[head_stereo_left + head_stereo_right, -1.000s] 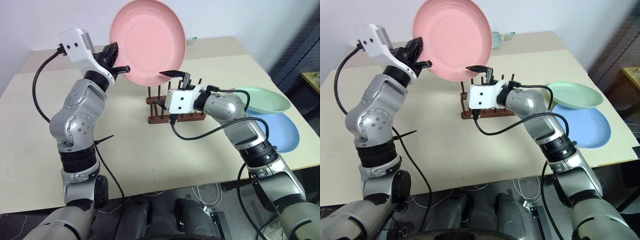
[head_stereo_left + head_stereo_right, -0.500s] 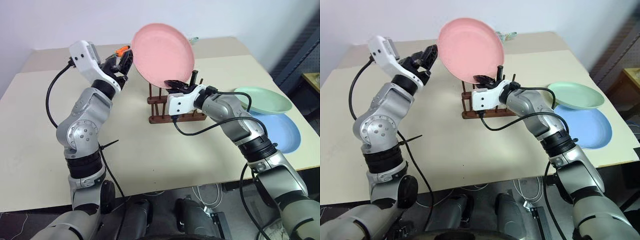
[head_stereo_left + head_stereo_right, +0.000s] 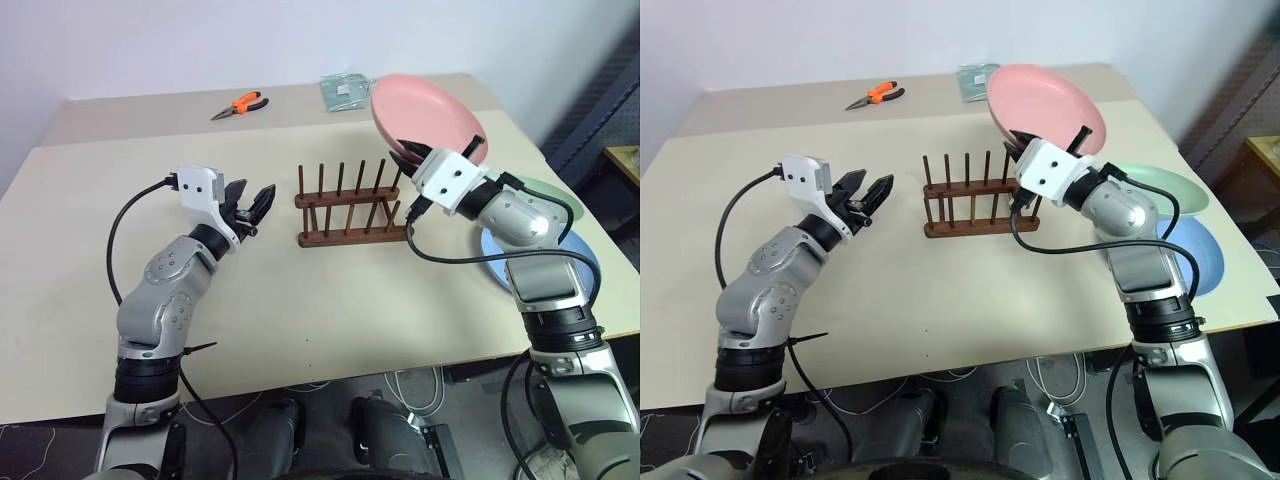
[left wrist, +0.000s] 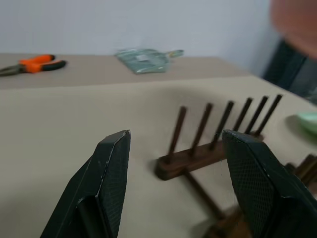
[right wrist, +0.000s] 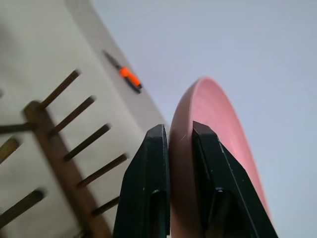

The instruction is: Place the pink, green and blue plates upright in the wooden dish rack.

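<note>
Left eye view: the right gripper (image 3: 415,152) pinches the pink plate (image 3: 425,120) by its rim, up in the air by the rack's right end. The left gripper (image 3: 255,207) is part open and empty. The wooden dish rack (image 3: 352,212) looks empty, I think. Next, the plate must drop between two pegs.

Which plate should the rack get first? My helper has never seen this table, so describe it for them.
Find the wooden dish rack mid-table; just past its right end, the right gripper is shut on the rim of the pink plate, held tilted in the air. The green plate and blue plate lie flat nearby.
</note>
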Tool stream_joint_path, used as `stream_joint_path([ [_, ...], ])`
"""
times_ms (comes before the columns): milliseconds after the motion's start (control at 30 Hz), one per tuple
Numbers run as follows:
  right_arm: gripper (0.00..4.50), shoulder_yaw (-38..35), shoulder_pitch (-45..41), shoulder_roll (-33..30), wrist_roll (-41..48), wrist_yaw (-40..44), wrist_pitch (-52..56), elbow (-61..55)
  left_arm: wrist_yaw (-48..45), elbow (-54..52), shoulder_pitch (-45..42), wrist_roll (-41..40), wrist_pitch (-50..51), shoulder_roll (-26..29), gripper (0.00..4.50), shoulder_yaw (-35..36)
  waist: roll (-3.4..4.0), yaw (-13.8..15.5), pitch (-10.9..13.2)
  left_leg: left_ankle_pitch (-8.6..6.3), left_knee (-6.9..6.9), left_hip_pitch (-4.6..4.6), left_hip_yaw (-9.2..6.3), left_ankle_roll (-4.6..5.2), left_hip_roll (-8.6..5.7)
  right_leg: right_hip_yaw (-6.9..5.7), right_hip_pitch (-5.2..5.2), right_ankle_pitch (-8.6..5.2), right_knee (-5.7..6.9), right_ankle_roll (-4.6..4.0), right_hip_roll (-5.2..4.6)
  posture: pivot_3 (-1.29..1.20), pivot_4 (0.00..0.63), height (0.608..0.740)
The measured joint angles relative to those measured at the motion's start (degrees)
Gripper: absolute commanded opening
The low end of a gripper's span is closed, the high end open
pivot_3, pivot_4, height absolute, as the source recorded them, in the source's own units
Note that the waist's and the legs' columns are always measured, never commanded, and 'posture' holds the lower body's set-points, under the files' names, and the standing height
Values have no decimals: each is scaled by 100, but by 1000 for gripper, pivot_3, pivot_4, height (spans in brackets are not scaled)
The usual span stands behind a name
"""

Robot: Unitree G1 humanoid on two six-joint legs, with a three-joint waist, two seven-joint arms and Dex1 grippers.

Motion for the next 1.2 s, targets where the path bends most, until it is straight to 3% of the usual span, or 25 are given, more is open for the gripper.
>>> stream_joint_path([
  [100,606,114,89,-293,-320,2,-238,5,-1,39,4,14,-2,-130,2985,-6,2,4,1,11,-1,0,2,-17,0,0,-2,0,1,0,0,0,150,740],
  [167,85,228,115,-437,-541,1,-457,31,-22,64,23,29,-4,-154,3045,-6,1,4,1,11,0,0,3,-18,0,0,-1,0,0,0,0,0,150,740],
  [200,41,320,141,-504,-671,-3,-567,91,-59,65,61,35,-20,-158,3045,-7,2,7,1,11,-1,0,3,-18,0,0,-1,0,0,0,0,0,150,740],
  [400,41,470,192,-648,-1167,-150,-942,212,-152,120,252,81,-36,-195,3045,17,2,24,3,11,2,0,3,-18,0,1,1,0,0,0,-1,0,150,740],
  [500,41,292,183,-571,-846,-190,-832,170,-573,22,537,104,-148,105,3045,-31,3,6,3,11,-2,0,4,-18,1,3,0,-1,-1,-1,0,0,150,740],
  [633,41,-589,34,169,1395,-4,783,-600,-1344,-195,1149,215,-246,669,3045,-400,15,-14,9,-6,-4,0,1,11,5,6,-2,-1,0,-3,0,0,150,740],
  [800,41,-1627,-286,749,5556,-340,3483,-1978,-2017,-401,1530,394,-405,919,3045,-1017,20,30,11,-15,-4,-2,-7,25,4,3,3,-10,-7,-22,-5,0,150,740],
  [867,41,-1847,-332,843,6740,-686,4084,-2138,-2198,-441,1581,470,-460,982,3045,-1216,21,26,11,-16,-6,-2,-7,26,5,2,4,-11,-10,-24,-6,0,150,740],
  [1000,41,-1891,-304,883,7826,-1161,4743,-2148,-2437,-478,1646,660,-643,1016,3045,-1558,25,21,13,-16,-7,-3,-3,27,6,3,1,-12,-11,-24,-7,0,150,740],
  [1200,41,-2018,-302,1048,8205,-1730,4846,-1718,-2539,-478,1682,741,-826,979,3045,-1655,27,19,13,-15,-6,-4,-1,28,6,2,0,-11,-11,-22,-7,0,150,740],
])
